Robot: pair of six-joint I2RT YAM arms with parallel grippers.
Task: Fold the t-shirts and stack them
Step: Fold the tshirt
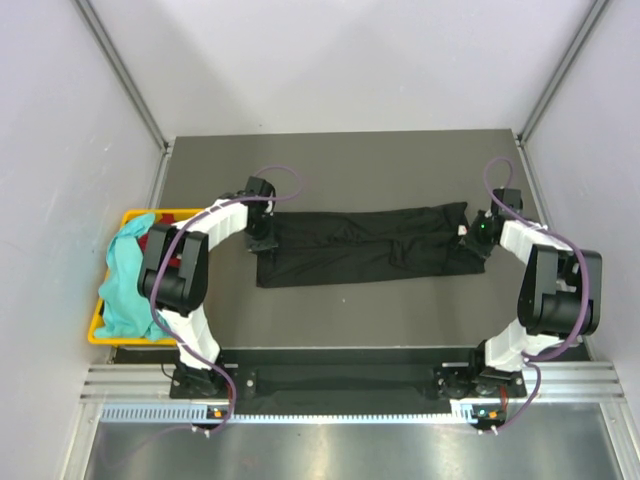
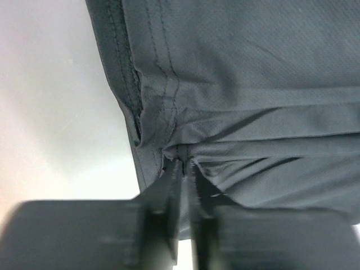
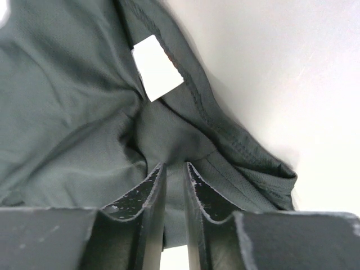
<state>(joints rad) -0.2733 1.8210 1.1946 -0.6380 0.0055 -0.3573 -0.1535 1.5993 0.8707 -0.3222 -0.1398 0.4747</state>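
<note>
The black t-shirt (image 1: pixel 365 245) lies folded lengthwise into a long strip across the middle of the table. My left gripper (image 1: pixel 262 236) is shut on its left end, pinching a fold of the hemmed cloth (image 2: pixel 225 84) between the fingertips (image 2: pixel 175 169). My right gripper (image 1: pixel 478 238) is shut on the right end, with cloth (image 3: pixel 67 112) bunched between its fingers, just below the white neck label (image 3: pixel 156 67). A teal t-shirt (image 1: pixel 125 280) hangs over the yellow basket's edge at the left, with a red t-shirt (image 1: pixel 160 235) showing behind it.
The yellow basket (image 1: pixel 95 335) stands at the table's left edge beside the left arm. Grey walls enclose the table on the left, back and right. A metal rail runs along the near edge by the arm bases.
</note>
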